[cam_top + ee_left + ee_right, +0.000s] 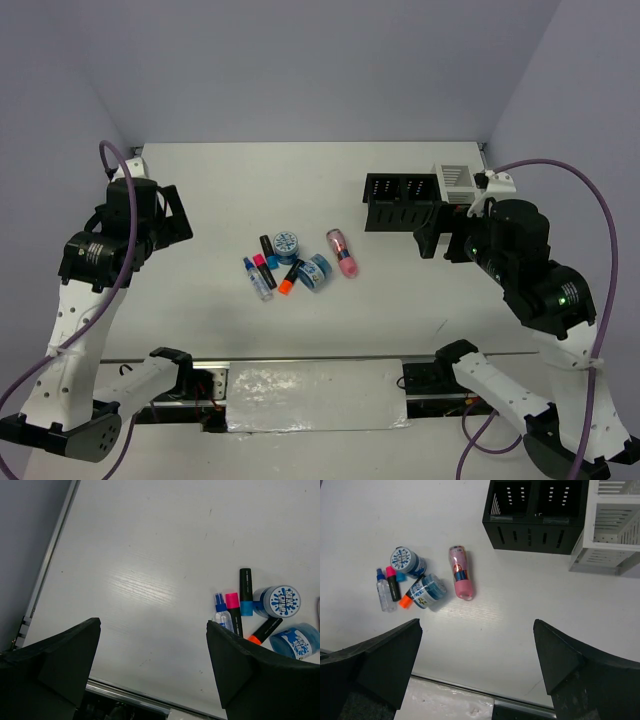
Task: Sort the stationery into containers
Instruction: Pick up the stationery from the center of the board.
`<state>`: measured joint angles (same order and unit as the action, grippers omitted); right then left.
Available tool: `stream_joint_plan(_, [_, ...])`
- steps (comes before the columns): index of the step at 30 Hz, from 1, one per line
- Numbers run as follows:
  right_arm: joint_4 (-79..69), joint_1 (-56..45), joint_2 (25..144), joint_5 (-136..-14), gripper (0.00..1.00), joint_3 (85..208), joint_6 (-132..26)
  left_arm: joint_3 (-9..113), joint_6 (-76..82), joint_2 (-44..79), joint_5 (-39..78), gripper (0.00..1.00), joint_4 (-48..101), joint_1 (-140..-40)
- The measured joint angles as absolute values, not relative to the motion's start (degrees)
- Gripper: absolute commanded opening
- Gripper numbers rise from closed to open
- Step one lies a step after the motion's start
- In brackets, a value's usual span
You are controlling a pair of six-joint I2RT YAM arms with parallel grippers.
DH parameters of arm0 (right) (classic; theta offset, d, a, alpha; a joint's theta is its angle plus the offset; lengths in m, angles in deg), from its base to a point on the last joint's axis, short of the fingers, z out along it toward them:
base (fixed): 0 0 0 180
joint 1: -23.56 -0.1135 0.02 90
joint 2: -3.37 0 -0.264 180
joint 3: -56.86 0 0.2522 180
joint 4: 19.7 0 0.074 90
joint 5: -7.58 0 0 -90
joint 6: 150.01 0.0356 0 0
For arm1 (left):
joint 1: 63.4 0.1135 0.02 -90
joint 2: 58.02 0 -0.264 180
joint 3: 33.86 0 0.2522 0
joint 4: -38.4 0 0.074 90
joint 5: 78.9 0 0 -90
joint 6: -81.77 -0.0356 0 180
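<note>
Both arms were just hanging out at the sides, nothing grabbed. The left gripper (152, 625) had its fingers spread wide apart over bare table (200, 310), with the pile of stationery off to its right. The right gripper (477, 622) was spread wide too and holding nothing, hovering near the containers. All the stationery sat in one loose cluster around the middle of the table. The far jar had the cyan-capped marker (245, 592) lying right against it. The near jar was touching the orange-capped marker (406, 600). On the left side of the pile, a little clear bottle with a blue cap (383, 587) lay right beside the pink-capped marker (393, 582). The pink tube (460, 572) lay on its side just right of the jars, slightly apart from them. Well off to the right, at the far side of the table, the black organiser (535, 537) stood with the white slatted box (605, 555) right next to it. What could be seen of their compartments had nothing in them.
</note>
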<state>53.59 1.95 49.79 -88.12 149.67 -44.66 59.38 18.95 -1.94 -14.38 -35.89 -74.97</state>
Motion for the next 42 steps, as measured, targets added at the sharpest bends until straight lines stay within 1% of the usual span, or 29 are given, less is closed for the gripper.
stream_joint_plan(6, [53.55,1.95,49.74,-87.53,1.00,149.67,-44.48,59.38,19.17,-1.99,-14.38,0.99,-36.02,-74.97])
stream_joint_plan(10, [51.56,1.73,50.14,-84.25,1.00,148.82,-43.06,58.99,20.46,-2.29,-14.86,0.99,-36.41,-74.97])
stream_joint_plan(12, [49.63,-1.18,52.78,-83.38,1.00,148.32,-41.25,58.48,21.26,-2.34,-15.01,0.99,-37.00,-74.97])
stream_joint_plan(13, [48.54,-4.63,54.88,-84.10,1.00,148.36,-40.35,58.13,22.01,-2.34,-14.97,0.99,-37.33,-74.97])
stream_joint_plan(16, [45.42,-16.69,66.42,-87.81,1.00,150.46,-38.52,56.23,23.58,-2.25,-14.16,0.99,-37.84,-74.97])
stream_joint_plan(19, [41.07,-24.26,81.83,-91.24,1.00,156.62,-37.47,54.88,25.18,-1.81,-12.89,0.99,-39.15,-74.97])
stream_joint_plan(24, [37.72,-29.57,106.09,-94.61,1.00,167.42,-37.18,53.63,27.82,-2.18,-10.42,0.99,-40.35,-74.97])
stream_joint_plan(28, [37.85,-30.64,117.74,-96.14,1.00,174.65,-37.77,53.43,28.26,-3.32,-8.47,0.99,-40.98,-74.97])
stream_joint_plan(33, [38.12,-30.64,122.59,-97.76,1.00,177.23,-39.41,53.26,28.15,-5.05,-7.58,0.99,-41.59,-74.97])
stream_joint_plan(42, [36.39,-29.52,123.51,-98.85,1.00,175.29,-41.53,48.91,27.95,-8.06,-6.14,0.99,-42.34,-74.97])
